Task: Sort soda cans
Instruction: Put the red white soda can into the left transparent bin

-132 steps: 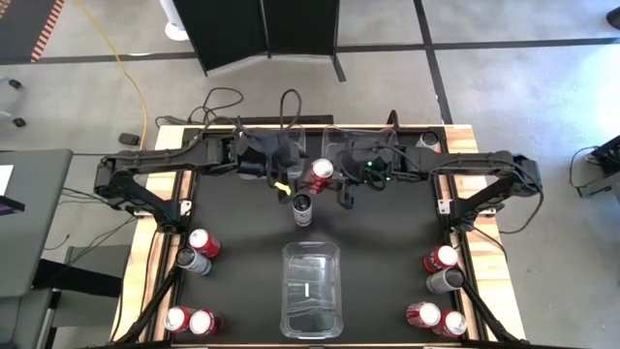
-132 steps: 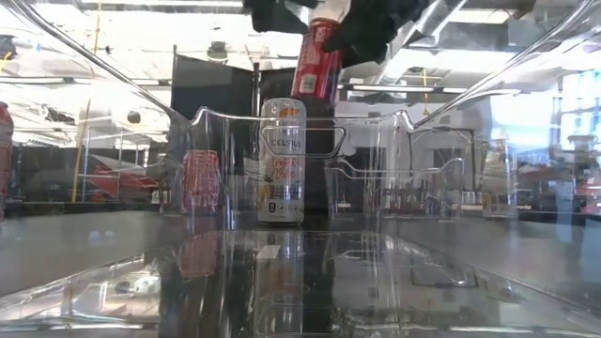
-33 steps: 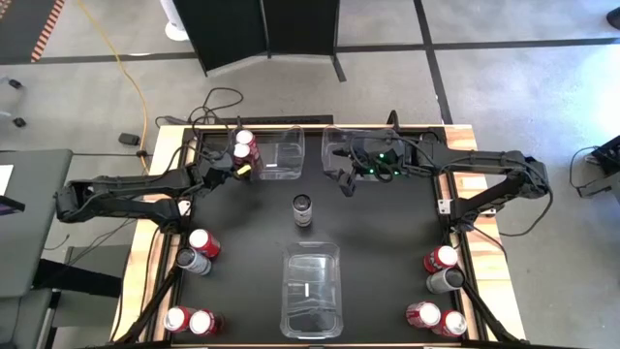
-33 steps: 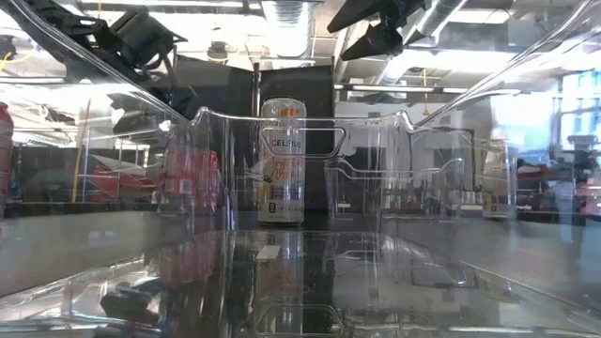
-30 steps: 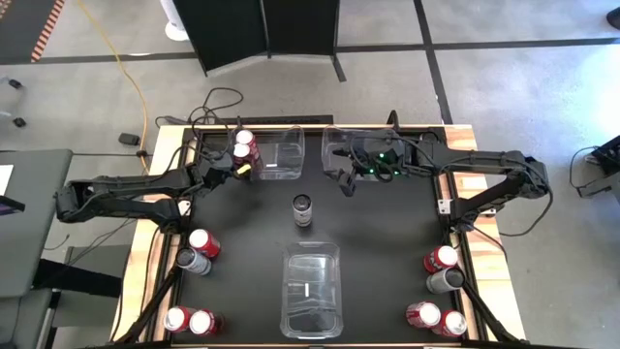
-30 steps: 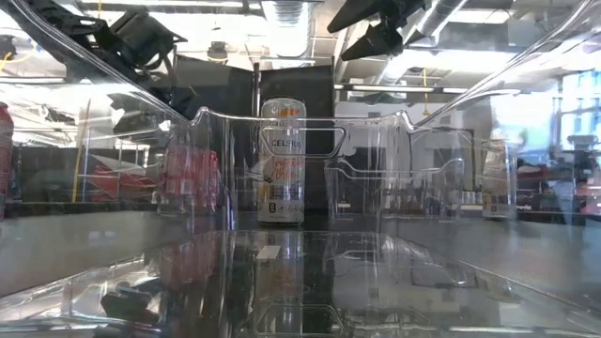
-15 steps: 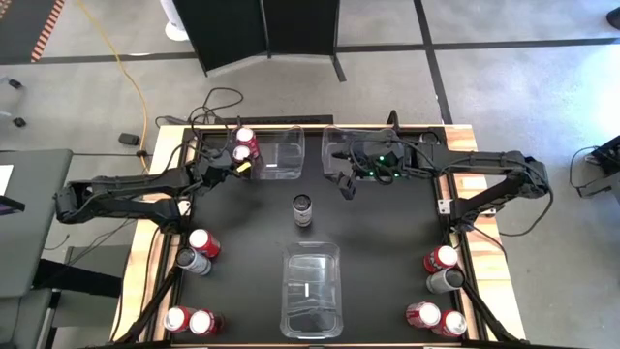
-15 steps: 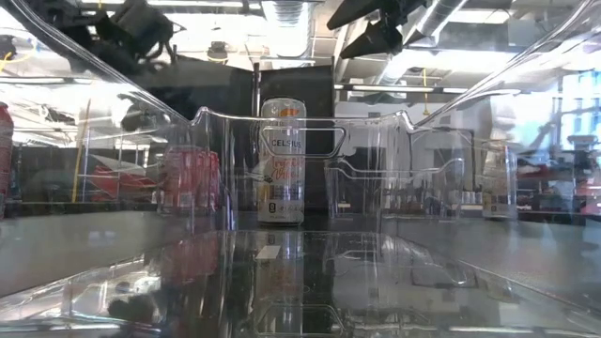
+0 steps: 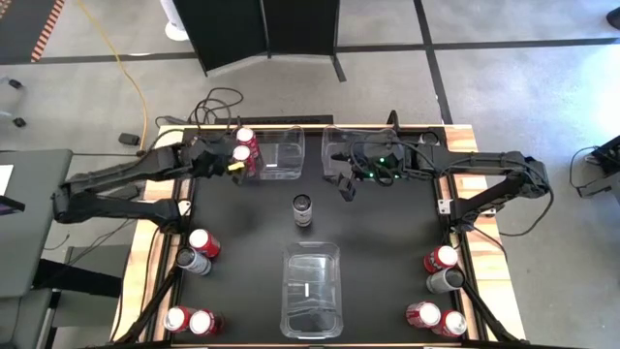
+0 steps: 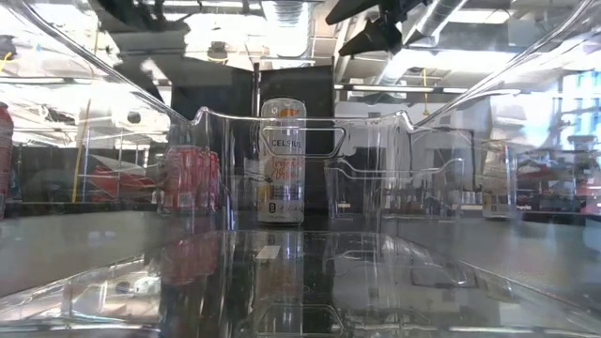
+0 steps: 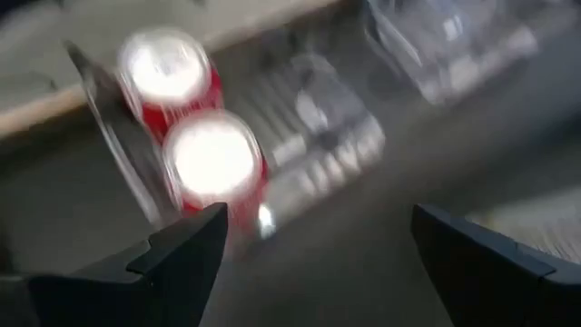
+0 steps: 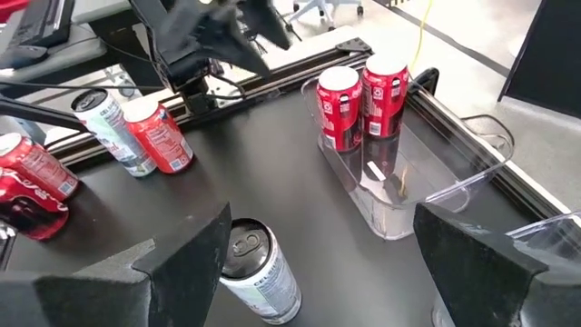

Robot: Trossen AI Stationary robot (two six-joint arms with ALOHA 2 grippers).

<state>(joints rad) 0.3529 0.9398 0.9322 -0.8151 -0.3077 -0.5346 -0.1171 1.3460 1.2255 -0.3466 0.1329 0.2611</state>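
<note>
A: Where do the soda cans stand?

B: Two red cylindrical cans with silver tops (image 9: pixel 242 144) sit upright, touching, at the far left end of the clear rectangular plastic bin on the left (image 9: pixel 276 161), at the far edge of the black bench (image 9: pixel 378 242). One pale silver can with printed lettering (image 9: pixel 302 208) stands alone at mid-bench, between the far bins and a third clear bin nearer the front (image 9: pixel 311 288).

A: And the rest?

B: Not yet sorted. On the left edge, a red and a grey can (image 9: pixel 197 251) lie together, with two more red ones (image 9: pixel 192 321) at the front corner. On the right edge, a red and a grey can (image 9: pixel 443 269), then two red ones (image 9: pixel 435 319). I count twelve, with one silver can standing right of the far right bin.

A: The tools?

B: The left tool (image 11: pixel 313 250) hangs just beside the two binned red cans, its fingers (image 11: pixel 186 250) spread wide and grasping nothing. The right tool (image 12: pixel 322 263) hovers above the far right clear bin (image 9: pixel 347 147), also released and empty, looking down toward the lone silver can.

A: So how far along?

B: Early, I'd judge. Two reds are placed; the right bin and the front bin look empty. The silver can seems the likely next pick.
</note>
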